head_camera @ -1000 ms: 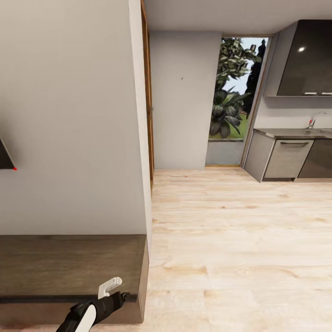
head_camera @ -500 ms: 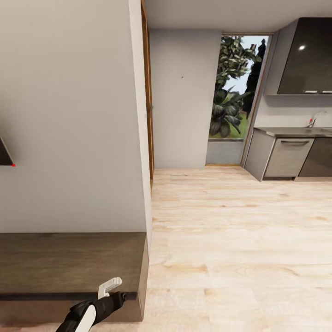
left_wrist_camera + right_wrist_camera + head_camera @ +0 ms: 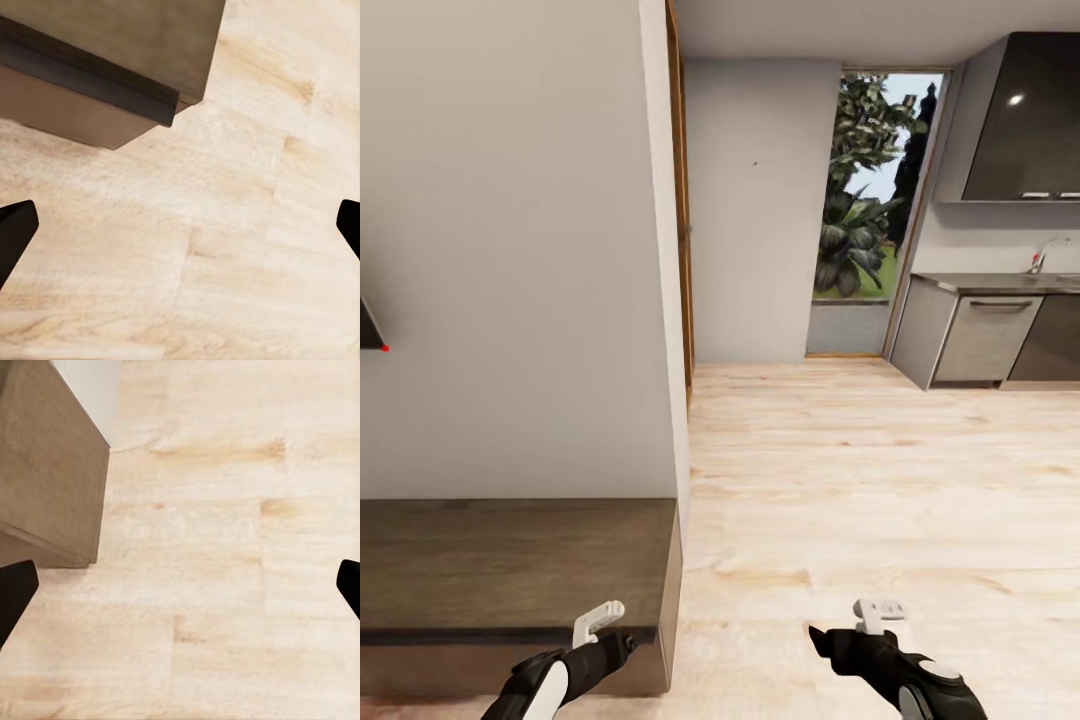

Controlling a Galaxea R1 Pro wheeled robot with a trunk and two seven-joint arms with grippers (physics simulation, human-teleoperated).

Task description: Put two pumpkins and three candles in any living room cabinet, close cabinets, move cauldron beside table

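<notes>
The cabinet (image 3: 510, 570) stands against the wall (image 3: 510, 250), its end corner by the bare floor (image 3: 880, 480). The left gripper (image 3: 180, 225) and right gripper (image 3: 180, 585) hang wide apart, holding nothing.

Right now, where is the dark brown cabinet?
In the head view the cabinet sits low on the left, against the white wall, with the left tool over its near corner.

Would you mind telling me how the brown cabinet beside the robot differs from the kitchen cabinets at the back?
The brown cabinet is dark wood, low and close, below the left gripper; the kitchen cabinets are grey and far off at the right. The brown cabinet stands against the near white wall; the kitchen cabinets sit under a counter with a tap. Both stand on the pale wooden floor, and both look closed.
</notes>
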